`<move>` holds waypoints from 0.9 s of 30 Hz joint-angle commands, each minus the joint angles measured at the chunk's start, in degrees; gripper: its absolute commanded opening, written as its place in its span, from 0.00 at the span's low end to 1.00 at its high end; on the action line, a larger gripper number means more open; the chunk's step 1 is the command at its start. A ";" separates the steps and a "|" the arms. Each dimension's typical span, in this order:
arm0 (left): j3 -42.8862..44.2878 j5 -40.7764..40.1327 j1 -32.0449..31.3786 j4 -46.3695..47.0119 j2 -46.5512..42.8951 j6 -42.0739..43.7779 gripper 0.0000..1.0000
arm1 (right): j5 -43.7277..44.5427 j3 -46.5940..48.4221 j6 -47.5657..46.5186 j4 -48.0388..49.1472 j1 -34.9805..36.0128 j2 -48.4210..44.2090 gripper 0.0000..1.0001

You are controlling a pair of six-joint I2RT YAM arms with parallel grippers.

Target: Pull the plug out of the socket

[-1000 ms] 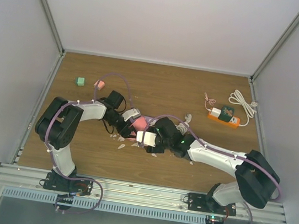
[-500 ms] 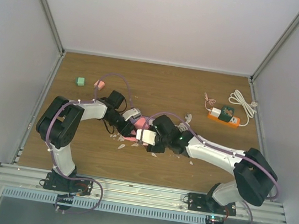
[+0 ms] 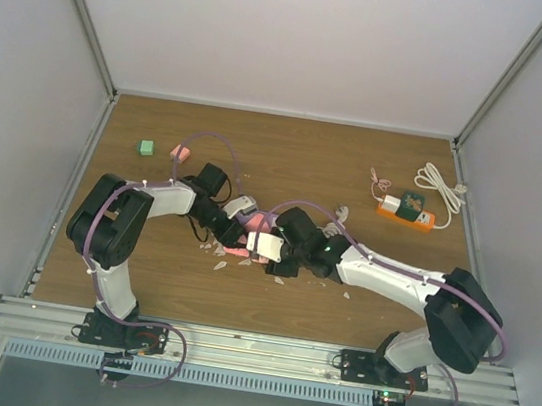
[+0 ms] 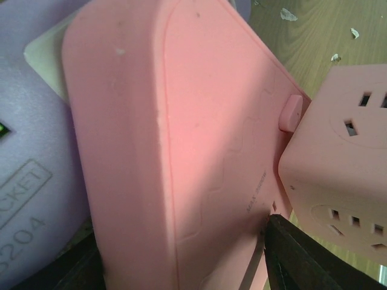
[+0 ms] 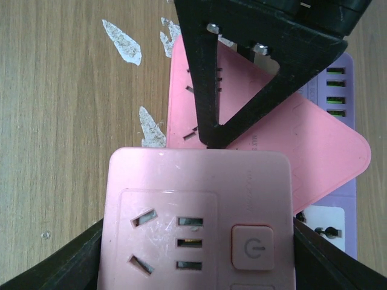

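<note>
The short orange socket (image 3: 406,216) lies at the far right of the table with a dark green plug (image 3: 413,204) on it; neither gripper is near it. My left gripper (image 3: 235,228) is shut on a flat pink block (image 4: 181,139) at the table's middle; its dark fingers (image 4: 302,260) flank that block. My right gripper (image 3: 267,247) is shut on a pink cube socket (image 5: 196,223), which sits right against the flat pink block (image 5: 320,145). The cube also shows in the left wrist view (image 4: 344,151).
A purple power strip (image 5: 338,84) lies under the pink block. A white cord (image 3: 442,189) and a thin pink cable (image 3: 379,185) lie beside the orange socket. A green block (image 3: 145,147) and a small pink block (image 3: 180,153) sit far left. Paper scraps (image 3: 220,265) litter the middle.
My right gripper with the pink cube has shifted slightly left and away, closer to the left gripper. The left gripper has barely moved.
</note>
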 commanded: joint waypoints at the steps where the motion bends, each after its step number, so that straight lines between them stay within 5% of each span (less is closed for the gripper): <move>1: -1.11 -18.80 -1.25 5.55 4.54 2.22 0.54 | -1.87 -1.05 -3.63 9.37 3.66 -5.68 0.12; 11: -0.34 -19.00 -1.27 4.86 5.34 2.02 0.51 | 1.34 -5.01 -7.77 10.87 6.27 -8.36 0.11; 22: -0.45 -19.29 -1.34 5.15 5.35 1.85 0.50 | -16.67 3.22 4.23 3.68 -1.36 -5.79 0.07; 27: -0.45 -19.29 -1.38 5.12 5.33 1.87 0.50 | -15.92 3.00 3.80 3.96 -1.89 -5.38 0.07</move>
